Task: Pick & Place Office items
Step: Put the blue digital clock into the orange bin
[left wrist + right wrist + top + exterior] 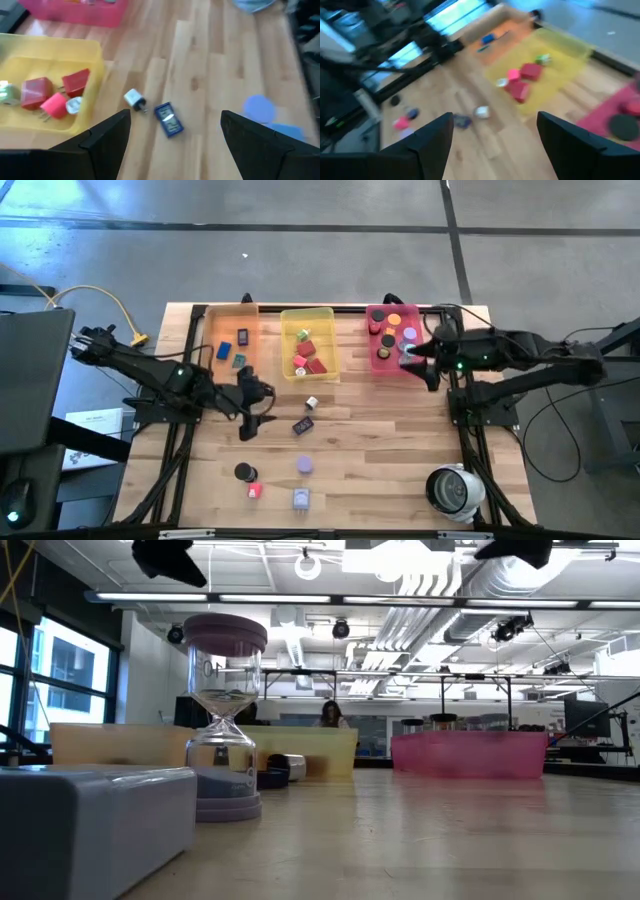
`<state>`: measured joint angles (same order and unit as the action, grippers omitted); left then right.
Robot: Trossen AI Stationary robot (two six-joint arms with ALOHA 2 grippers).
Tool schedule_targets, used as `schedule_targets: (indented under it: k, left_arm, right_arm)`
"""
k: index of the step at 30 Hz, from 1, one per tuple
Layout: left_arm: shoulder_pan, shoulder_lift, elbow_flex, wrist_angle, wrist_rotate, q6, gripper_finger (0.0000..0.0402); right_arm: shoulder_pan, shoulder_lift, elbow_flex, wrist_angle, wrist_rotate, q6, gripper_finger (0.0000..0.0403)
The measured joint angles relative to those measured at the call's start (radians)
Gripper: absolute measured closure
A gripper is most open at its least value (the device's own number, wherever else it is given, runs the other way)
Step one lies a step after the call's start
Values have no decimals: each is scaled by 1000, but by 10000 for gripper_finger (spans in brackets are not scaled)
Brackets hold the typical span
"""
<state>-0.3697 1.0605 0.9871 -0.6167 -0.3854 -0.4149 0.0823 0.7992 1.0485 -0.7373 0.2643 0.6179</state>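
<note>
While your sorting is well underway, it isn't finished: the yellow tray (308, 315) already holds red cubes (312, 364), the orange tray (215, 315) beside it a few flat pieces, the pink tray (378, 364) several discs. Your left gripper (250, 423) hangs released and empty just below the yellow tray; your right gripper (418, 358), also spread and empty, hovers over the pink tray. Six loose items remain below the yellow tray, starting with the white cube (133, 98) and dark rectangle (168, 119).
</note>
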Motion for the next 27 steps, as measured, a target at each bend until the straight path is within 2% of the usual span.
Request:
schedule_targets:
  k: [4, 10, 14, 17, 22, 27]
  left_arm:
    - [-37, 54, 0, -19, -95, -12, 98]
    - [-42, 167, 0, -11, -101, -106, 98]
    - [-41, 258, 0, -5, -101, -114, 98]
    - [-41, 331, 0, 4, -104, -116, 98]
    - [-47, 447, -2, 108, -110, -103, 98]
    - [-52, 485, -2, 165, -99, -100, 98]
  right_arm:
    - [133, 37, 0, 55, 67, 18, 126]
    - [316, 94, 0, 115, 266, 9, 126]
    - [399, 131, 0, 124, 348, 8, 126]
    - [437, 166, 0, 122, 367, 11, 126]
    - [476, 214, 0, 122, 384, 47, 126]
    - [504, 244, 0, 122, 399, 73, 126]
